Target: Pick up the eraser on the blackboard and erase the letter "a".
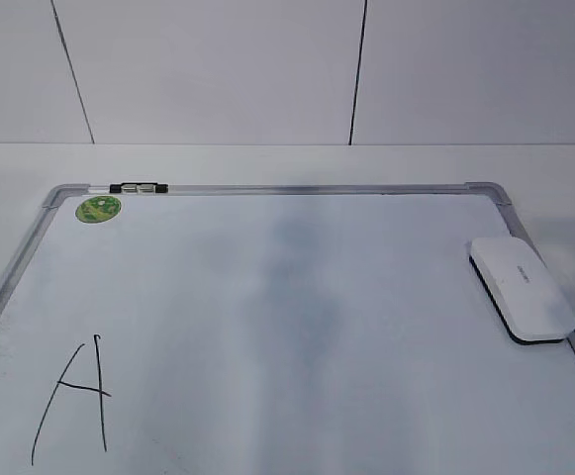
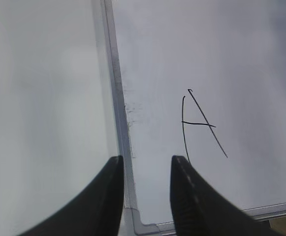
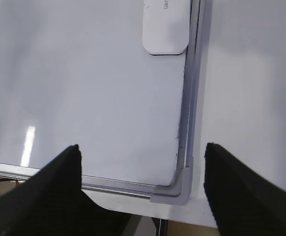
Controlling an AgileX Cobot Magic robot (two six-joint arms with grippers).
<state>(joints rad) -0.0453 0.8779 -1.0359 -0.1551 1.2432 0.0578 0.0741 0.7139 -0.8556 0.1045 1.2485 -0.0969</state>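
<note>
Eraser (image 1: 521, 287) lies flat on the blackboard (image 1: 267, 297), against the right-hand frame rail and roughly midway along it in the exterior view, long axis running diagonally. From the right wrist camera I see only its rounded near end (image 3: 165, 29), touching or just beside the rail, well ahead of the right gripper (image 3: 143, 191). That gripper's jaws are spread wide with nothing between them, and they hang over the board's near right corner. Left gripper (image 2: 146, 191) sits over the left frame rail near the near left corner; its jaws stand parted by a narrow gap and hold nothing.

One capital A (image 1: 69, 401) is drawn at the board's lower left. I find no lowercase letter "a" in any view, so I cannot place the target mark. A marker (image 1: 139, 187) rests on the far rail beside a green sticker (image 1: 98, 209).

My assessment of handling: the eraser looks like a light, rigid plastic shell with smooth, likely slippery sides. I would grip it across the short width at mid-length, pads low on the flanks. The rail crowds the outer side, so finger clearance there is my main concern.
</note>
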